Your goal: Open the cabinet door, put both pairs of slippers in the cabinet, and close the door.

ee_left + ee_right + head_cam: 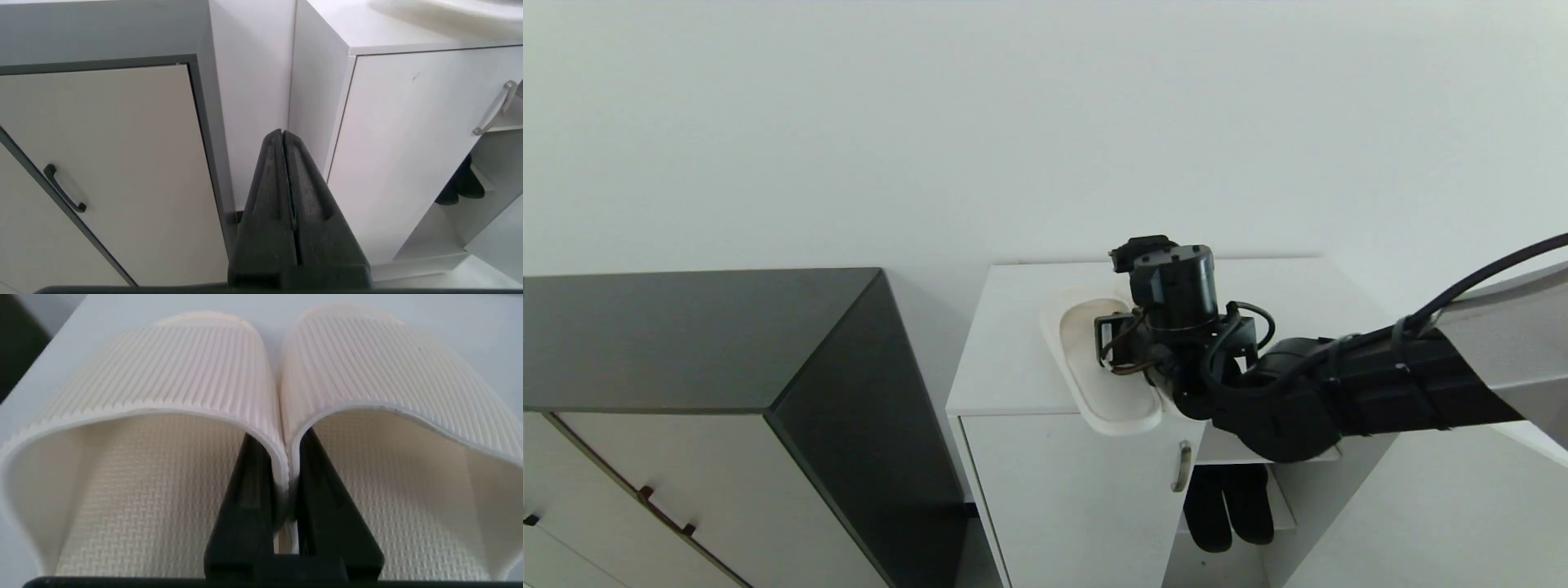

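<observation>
A pair of cream slippers [1107,384] is held side by side just above the top of the white cabinet [1005,327], the heels jutting over its front edge. My right gripper [1123,347] is over them, shut on the two inner walls [270,400] pressed together between its fingers [245,498]. The cabinet's right side stands open, and a pair of black slippers [1229,506] rests on a shelf inside. Its left door [1078,498] with a metal handle [1181,465] is closed. My left gripper [283,143] hangs shut and empty, low in front of the gap between the two cabinets.
A dark grey cabinet [703,343] with pale fronts and dark handles [64,188] stands to the left of the white one, a narrow gap between them. A plain white wall runs behind both.
</observation>
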Controlling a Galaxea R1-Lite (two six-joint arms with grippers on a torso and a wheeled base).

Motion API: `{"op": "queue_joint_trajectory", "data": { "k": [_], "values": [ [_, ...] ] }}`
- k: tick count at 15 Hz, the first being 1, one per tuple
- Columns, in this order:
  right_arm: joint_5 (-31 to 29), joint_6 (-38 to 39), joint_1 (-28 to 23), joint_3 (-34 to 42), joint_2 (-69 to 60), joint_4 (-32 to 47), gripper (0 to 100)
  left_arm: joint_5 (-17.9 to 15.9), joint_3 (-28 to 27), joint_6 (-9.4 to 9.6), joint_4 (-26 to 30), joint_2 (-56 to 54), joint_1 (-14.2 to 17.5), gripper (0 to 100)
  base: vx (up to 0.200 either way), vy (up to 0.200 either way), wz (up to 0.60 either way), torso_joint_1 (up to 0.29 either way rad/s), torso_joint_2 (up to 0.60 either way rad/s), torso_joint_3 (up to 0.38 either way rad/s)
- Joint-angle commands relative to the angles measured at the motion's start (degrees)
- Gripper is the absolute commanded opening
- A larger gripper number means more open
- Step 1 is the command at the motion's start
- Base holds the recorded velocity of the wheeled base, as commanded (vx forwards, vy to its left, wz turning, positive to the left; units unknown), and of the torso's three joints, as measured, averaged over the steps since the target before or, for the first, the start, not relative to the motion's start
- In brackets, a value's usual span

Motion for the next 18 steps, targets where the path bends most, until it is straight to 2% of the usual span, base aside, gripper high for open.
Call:
{"op": "queue_joint_trajectory", "data": {
  "k": [1, 3, 4, 13, 18],
  "values": [
    [3.34, -0.30, 1.07, 10.76, -7.44, -4.62, 0, 0.01, 0.00, 0.04, -0.02, -0.01, 0.01, 0, 0.000, 0.000, 0.00, 0.000, 0.00, 0.000],
    [6.41, -0.91, 1.07, 16.91, -11.31, -7.35, 0, 0.01, 0.00, 0.04, -0.02, -0.01, 0.01, 0, 0.000, 0.000, 0.00, 0.000, 0.00, 0.000],
    [6.32, -1.00, 1.24, 17.70, -11.75, -7.44, 0, 0.01, 0.00, -0.05, -0.02, -0.01, 0.01, 0, 0.000, 0.000, 0.00, 0.000, 0.00, 0.000],
    [6.24, -0.91, 1.86, 17.79, -11.66, -7.44, 0, 0.01, 0.00, -0.05, -0.02, -0.01, 0.01, 0, 0.000, 0.000, 0.00, 0.000, 0.00, 0.000],
    [6.06, -0.82, 2.04, 17.88, -11.57, -7.44, 0, 0.01, 0.00, -0.05, -0.02, -0.01, 0.01, 0, -0.200, 0.000, 0.00, 0.002, 0.00, 0.001]
  ]
}}
